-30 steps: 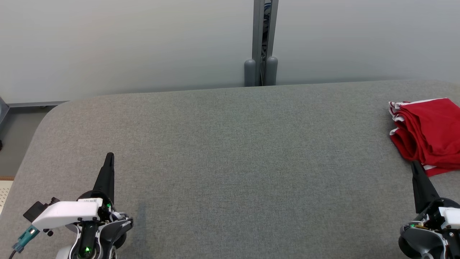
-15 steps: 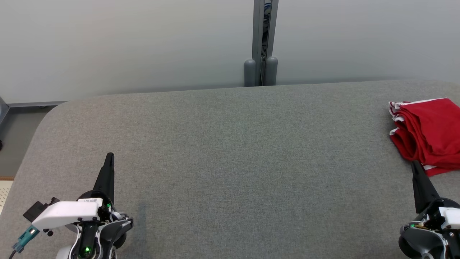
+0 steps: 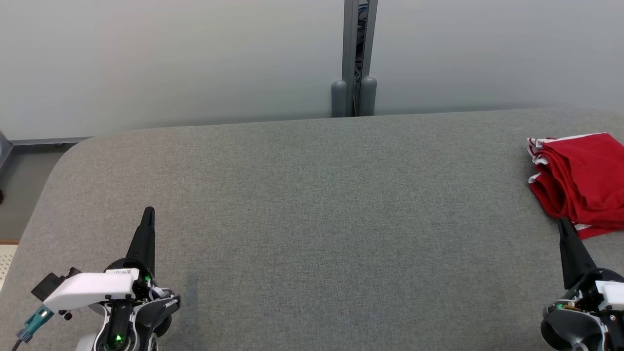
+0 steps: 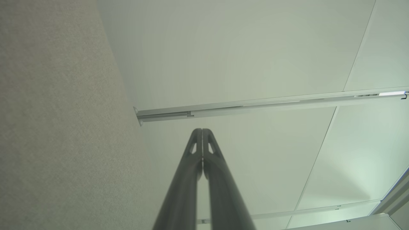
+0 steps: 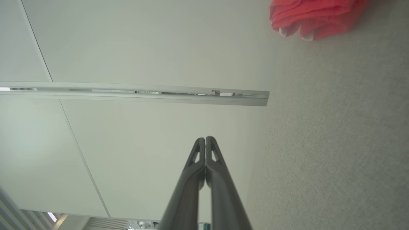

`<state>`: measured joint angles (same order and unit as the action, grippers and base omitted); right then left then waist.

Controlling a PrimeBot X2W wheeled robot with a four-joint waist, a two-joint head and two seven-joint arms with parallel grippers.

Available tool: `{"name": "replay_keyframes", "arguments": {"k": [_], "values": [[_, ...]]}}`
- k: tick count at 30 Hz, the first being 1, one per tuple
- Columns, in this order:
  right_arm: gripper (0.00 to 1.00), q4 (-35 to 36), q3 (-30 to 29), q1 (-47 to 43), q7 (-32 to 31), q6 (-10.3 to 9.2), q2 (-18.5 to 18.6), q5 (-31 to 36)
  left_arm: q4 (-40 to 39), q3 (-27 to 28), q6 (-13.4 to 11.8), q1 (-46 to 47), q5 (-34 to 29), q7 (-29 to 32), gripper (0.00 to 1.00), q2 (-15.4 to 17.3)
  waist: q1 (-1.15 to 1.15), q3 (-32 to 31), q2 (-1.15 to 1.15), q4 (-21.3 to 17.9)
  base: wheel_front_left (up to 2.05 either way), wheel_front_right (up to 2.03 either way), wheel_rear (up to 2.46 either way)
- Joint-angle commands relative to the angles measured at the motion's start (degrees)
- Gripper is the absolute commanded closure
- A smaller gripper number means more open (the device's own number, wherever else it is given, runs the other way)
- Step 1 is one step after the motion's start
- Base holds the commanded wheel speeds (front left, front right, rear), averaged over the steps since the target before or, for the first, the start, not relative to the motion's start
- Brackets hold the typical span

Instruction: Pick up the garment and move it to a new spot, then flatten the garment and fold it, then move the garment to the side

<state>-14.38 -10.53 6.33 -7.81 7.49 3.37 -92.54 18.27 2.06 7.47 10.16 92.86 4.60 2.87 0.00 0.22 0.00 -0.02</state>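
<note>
one red garment (image 3: 582, 183) with white trim lies bunched in folds at 3 o'clock on the one grey padded table (image 3: 312, 204), cut off by the head view's right edge. there are two grippers: the left gripper (image 3: 148, 212) at 8 o'clock and the right gripper (image 3: 563, 223) at 4 o'clock, each with jaws pressed together, holding nothing. the right tip points at the garment's near hem, close by. one metal post (image 3: 354, 58) stands at 12 o'clock beyond the table.
</note>
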Motion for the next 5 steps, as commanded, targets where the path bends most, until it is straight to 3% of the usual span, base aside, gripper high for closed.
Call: {"name": "replay_keyframes", "arguments": {"k": [1,5], "values": [[1.0,-0.19,-0.15,0.34,-0.41,0.0,0.06,0.29,0.04,0.27,0.22,0.92,-0.25,0.19,1.0,0.12,0.0,0.0,0.0,0.0,0.0,0.0,0.0],[1.0,-0.19,-0.18,0.35,-0.46,0.0,0.04,0.3,0.04,0.27,0.22,0.92,-0.26,0.2,1.0,0.13,0.0,0.0,0.0,0.0,0.0,0.0,0.0]]}}
